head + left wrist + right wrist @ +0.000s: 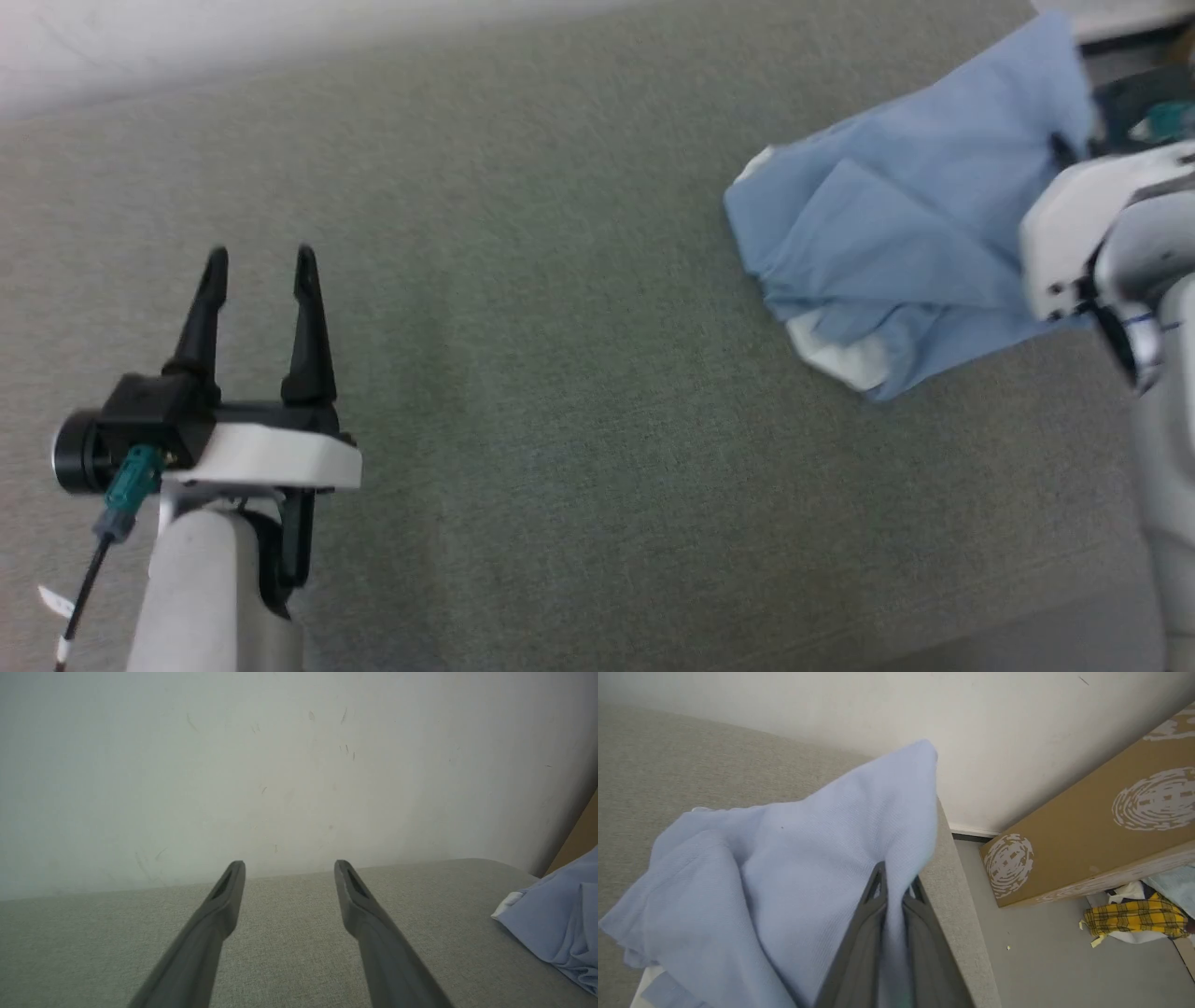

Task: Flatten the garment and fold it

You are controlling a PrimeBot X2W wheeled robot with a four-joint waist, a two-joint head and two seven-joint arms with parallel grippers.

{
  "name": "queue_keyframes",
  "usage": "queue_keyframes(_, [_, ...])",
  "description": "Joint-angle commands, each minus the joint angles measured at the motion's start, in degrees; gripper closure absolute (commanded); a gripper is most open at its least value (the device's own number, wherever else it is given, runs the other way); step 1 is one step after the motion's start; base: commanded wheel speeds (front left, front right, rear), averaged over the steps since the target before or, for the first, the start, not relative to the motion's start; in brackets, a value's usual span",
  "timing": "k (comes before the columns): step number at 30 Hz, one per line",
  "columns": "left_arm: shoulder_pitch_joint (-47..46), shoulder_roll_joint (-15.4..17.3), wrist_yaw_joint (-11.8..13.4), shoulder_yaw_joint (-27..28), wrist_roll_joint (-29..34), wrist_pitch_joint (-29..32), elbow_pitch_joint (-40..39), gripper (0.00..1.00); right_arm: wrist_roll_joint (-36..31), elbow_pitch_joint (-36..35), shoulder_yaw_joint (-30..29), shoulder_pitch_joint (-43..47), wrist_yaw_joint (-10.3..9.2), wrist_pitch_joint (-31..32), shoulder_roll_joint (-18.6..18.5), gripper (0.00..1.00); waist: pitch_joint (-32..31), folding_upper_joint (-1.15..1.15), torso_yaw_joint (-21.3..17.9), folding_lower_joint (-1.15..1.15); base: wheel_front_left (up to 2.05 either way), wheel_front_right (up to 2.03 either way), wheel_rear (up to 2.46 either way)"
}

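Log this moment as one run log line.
left gripper: open, empty | right gripper: shut on light blue shirt | shirt: bunched, not flattened, on grey fabric surface

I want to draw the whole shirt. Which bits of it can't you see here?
Buttons and logo: head view, the garment is crumpled over itself.
Its right side: head view, behind the pale right arm and the picture's edge.
Most of it: left wrist view, cut off by the right edge.
The pinched bit: right wrist view, inside the shut right end effector.
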Motion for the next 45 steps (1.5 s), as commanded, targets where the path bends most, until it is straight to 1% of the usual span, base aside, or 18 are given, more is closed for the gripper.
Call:
queue_keyframes(1, [-1.6, 0.6, 0.4, -0.1, 0.6, 0.3, -1.0, 0.0, -0.7, 1.4, -1.6, -2.2, -0.13, -0.9, -0.9, 1.0, 6.4, 0.0, -4.9, -0.01, 0.0, 0.0, 0.0])
queue_keyframes(3, [-2.8, 1.1, 0.3, -0.4, 0.8, 0.9, -2.1, 0.0, -2.0, 4.0, -3.7, -4.1, -0.13, -2.1, -2.4, 1.0, 8.3, 0.0, -5.2, -0.01, 0.0, 0.0, 0.0])
queue_keyframes(8, [-4.9, 2.4, 0.0, -1.4, 1.4, 2.5, -4.2, 0.0, -5.1, 9.9, -9.5, -8.9, -0.13, -5.8, -4.7, 1.0, 12.5, 0.0, -5.0, -0.01, 0.0, 0.0, 0.0])
queue_keyframes(13, [-6.0, 3.2, -0.2, -2.2, 1.7, 3.7, -5.5, 0.0, -9.0, 14.2, -13.4, -12.5, -0.13, -9.9, -6.7, 1.0, 15.6, 0.0, -3.3, -0.01, 0.0, 0.0, 0.0])
queue_keyframes(16, [-6.8, 3.4, -0.3, -2.7, 1.7, 4.1, -6.0, 0.0, -11.4, 16.6, -16.9, -14.1, -0.13, -11.5, -7.9, 1.0, 16.8, 0.0, -1.8, -0.01, 0.0, 0.0, 0.0])
queue_keyframes(19, [-7.2, 3.6, -0.1, -3.0, 1.8, 4.2, -6.2, 0.0, -13.4, 18.5, -20.2, -15.0, -0.13, -13.1, -8.1, 1.0, 17.4, 0.0, -0.7, -0.01, 0.0, 0.0, 0.0])
queue_keyframes(23, [-7.1, 3.8, 0.0, -2.9, 1.5, 3.9, -5.7, 0.0, -15.1, 20.6, -23.6, -15.6, -0.13, -15.6, -7.4, 1.0, 16.9, 0.0, 0.4, -0.01, 0.0, 0.0, 0.0])
queue_keyframes(24, [-7.0, 3.8, 0.1, -2.9, 1.3, 3.8, -5.5, 0.0, -15.6, 21.1, -24.1, -15.6, -0.13, -16.3, -7.2, 0.95, 16.5, 0.0, 0.6, -0.01, 0.0, 0.0, 0.0])
queue_keyframes(25, [-6.8, 3.7, 0.1, -2.9, 1.2, 3.6, -5.2, 0.0, -15.8, 21.5, -24.8, -15.6, -0.13, -16.9, -7.0, 0.55, 16.0, 0.0, 0.8, -0.01, 0.0, 0.0, 0.0])
queue_keyframes(26, [-6.7, 3.6, 0.2, -3.0, 1.1, 3.4, -4.8, 0.0, -16.1, 22.0, -25.5, -15.5, -0.13, -17.4, -6.8, 0.05, 15.4, 0.0, 1.0, -0.01, 0.0, 0.0, 0.0])
queue_keyframes(27, [-6.5, 3.4, 0.3, -3.1, 1.0, 3.2, -4.4, 0.0, -16.4, 22.4, -26.1, -15.4, -0.13, -17.9, -6.8, 0.0, 14.6, 0.0, 1.2, -0.01, 0.0, 0.0, 0.0])
queue_keyframes(31, [-5.4, 2.5, 0.6, -3.4, 0.4, 2.1, -2.4, 0.0, -16.1, 23.8, -26.9, -14.5, -0.13, -20.8, -6.6, 0.0, 10.7, 0.0, 2.3, -0.01, 0.0, 0.0, 0.0])
queue_keyframes(36, [-3.3, 1.4, 0.7, -3.8, -0.7, 0.8, 0.6, 0.0, -13.1, 24.7, -25.1, -12.4, -0.13, -24.7, -6.7, 0.0, 4.5, 0.0, 4.3, -0.01, 0.0, 0.0, 0.0])
queue_keyframes(40, [-1.3, 0.5, 0.7, -4.0, -1.7, 0.2, 2.7, 0.0, -8.6, 23.9, -22.4, -9.5, -0.13, -27.5, -6.2, 0.0, -0.1, 0.0, 6.4, -0.01, 0.0, 0.0, 0.0])
queue_keyframes(45, [0.5, -0.4, 0.8, -4.7, -2.7, -0.1, 4.1, 0.0, -0.5, 19.3, -17.5, -4.2, -0.13, -30.7, -5.2, 0.0, -4.4, 0.0, 9.5, -0.01, 0.0, 0.0, 0.0])
